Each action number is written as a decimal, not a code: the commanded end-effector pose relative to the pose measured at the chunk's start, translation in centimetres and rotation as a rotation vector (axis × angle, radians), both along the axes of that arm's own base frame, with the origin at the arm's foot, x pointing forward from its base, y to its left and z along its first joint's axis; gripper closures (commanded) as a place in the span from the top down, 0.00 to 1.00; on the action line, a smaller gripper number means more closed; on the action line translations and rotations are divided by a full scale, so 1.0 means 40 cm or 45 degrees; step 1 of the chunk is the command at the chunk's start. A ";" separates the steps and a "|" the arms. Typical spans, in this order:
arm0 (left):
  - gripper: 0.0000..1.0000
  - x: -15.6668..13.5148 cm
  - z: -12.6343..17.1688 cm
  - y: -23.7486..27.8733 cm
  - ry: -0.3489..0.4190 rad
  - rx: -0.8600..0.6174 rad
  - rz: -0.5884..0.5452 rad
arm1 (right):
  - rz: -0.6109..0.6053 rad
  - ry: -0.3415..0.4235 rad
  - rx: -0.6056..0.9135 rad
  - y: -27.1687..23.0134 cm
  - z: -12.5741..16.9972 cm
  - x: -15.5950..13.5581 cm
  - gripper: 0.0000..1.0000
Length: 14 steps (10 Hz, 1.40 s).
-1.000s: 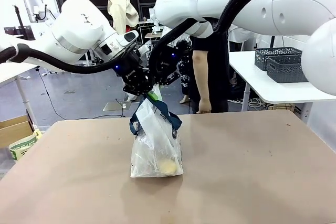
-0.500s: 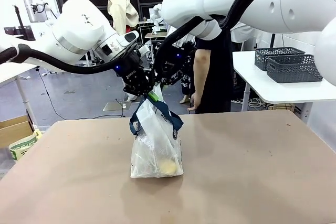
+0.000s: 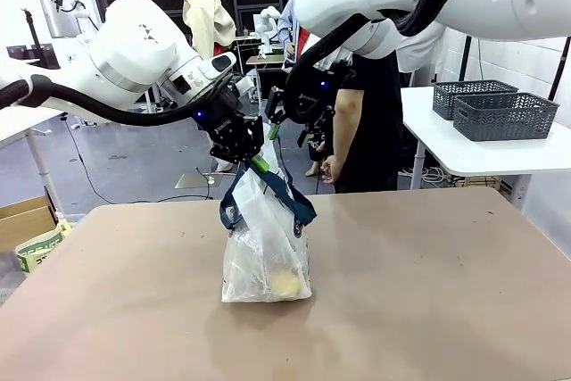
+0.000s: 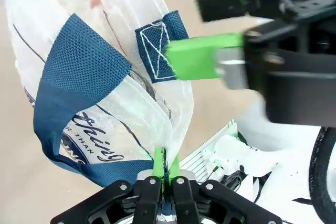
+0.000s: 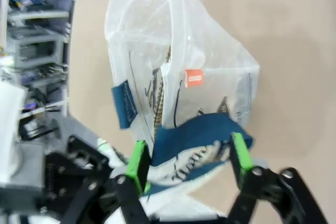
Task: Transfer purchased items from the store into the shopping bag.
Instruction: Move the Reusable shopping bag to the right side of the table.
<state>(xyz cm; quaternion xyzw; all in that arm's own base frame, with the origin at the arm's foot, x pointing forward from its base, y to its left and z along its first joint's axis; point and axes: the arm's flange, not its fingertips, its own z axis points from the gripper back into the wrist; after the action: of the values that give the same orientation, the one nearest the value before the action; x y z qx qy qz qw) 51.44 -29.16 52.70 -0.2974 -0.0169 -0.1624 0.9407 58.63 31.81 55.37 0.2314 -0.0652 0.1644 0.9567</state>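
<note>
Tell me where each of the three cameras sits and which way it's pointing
Front view: fixed between the arms, looking across the table at the standing person; both white arms show.
Left wrist view: on the left arm, looking along the left gripper, shut on the shopping bag.
Right wrist view: on the right arm, looking down past the open right gripper at the bag.
Shared: all three show the bag; the left wrist view also catches the right gripper.

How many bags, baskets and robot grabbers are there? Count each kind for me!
Shopping bag: 1
Grey lattice baskets on the white side table: 2
Robot grippers: 2, the left gripper and the right gripper
Total: 5
</note>
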 end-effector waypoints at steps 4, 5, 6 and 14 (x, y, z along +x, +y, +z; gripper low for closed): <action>0.00 0.000 0.003 0.003 -0.003 0.000 0.003 | 0.591 -0.494 0.014 -0.326 0.025 -0.218 1.00; 0.00 0.000 0.003 0.003 -0.003 0.000 0.003 | 0.678 -0.606 0.029 -0.372 0.026 -0.258 1.00; 0.00 0.000 0.003 0.003 -0.003 0.000 0.003 | 0.760 -0.698 0.079 -0.407 0.033 -0.284 1.00; 0.00 0.000 0.003 0.003 -0.003 0.000 0.003 | 0.744 -0.874 0.106 -0.460 0.064 -0.310 1.00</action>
<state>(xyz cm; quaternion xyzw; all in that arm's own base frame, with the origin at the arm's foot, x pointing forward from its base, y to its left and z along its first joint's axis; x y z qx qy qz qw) 51.45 -29.17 52.73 -0.2975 -0.0172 -0.1626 0.9406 46.12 13.50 57.65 0.2130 -0.3258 0.4935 0.7777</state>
